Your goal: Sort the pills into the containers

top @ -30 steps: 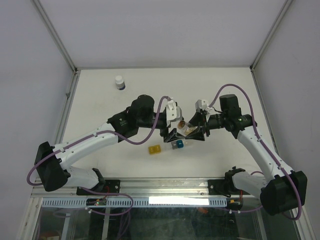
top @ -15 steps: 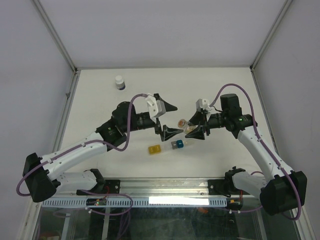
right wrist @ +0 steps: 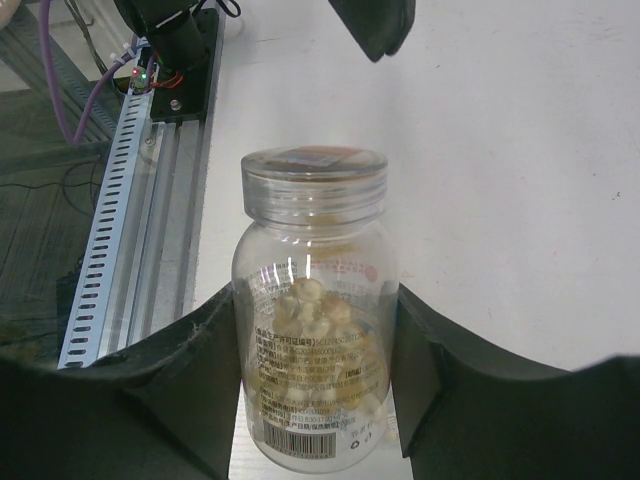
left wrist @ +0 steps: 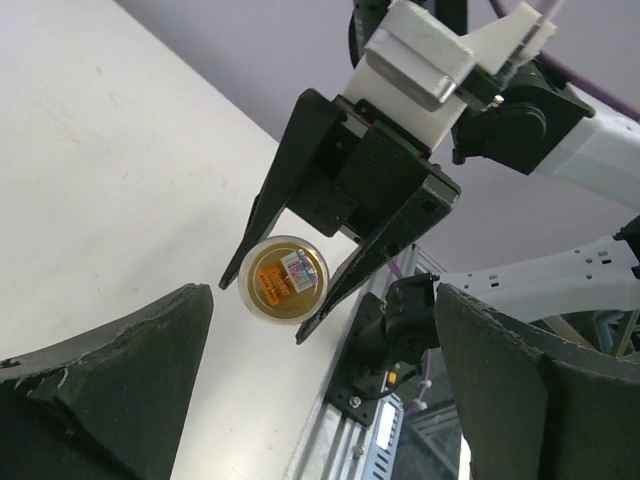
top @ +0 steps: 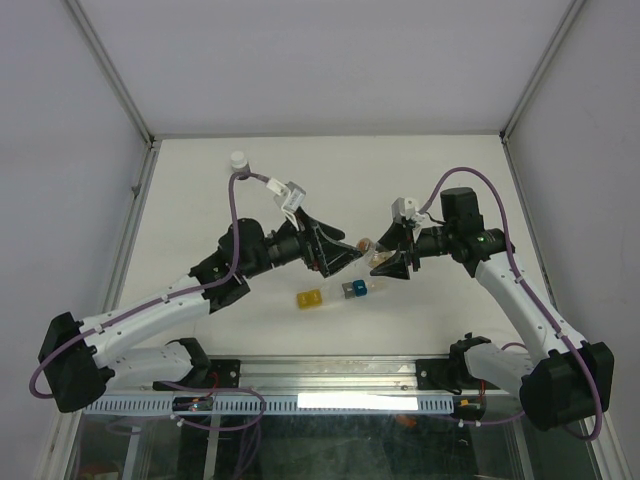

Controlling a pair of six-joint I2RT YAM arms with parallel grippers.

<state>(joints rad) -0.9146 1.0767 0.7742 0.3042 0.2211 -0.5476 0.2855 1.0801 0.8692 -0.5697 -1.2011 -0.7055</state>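
Right end effector first: we see its two fingers closed partway around one clear vial, cap on, with the pills heaped inside, too many for us to count. Left end effector is spread wide and empty, facing the vial's cap, near it but apart. Below them, at the centre of the top view, one strip of containers lies on the surface: two yellow cubes, one blue cube, and clear ones beyond that we cannot count. One white-capped bottle stands at the upper left
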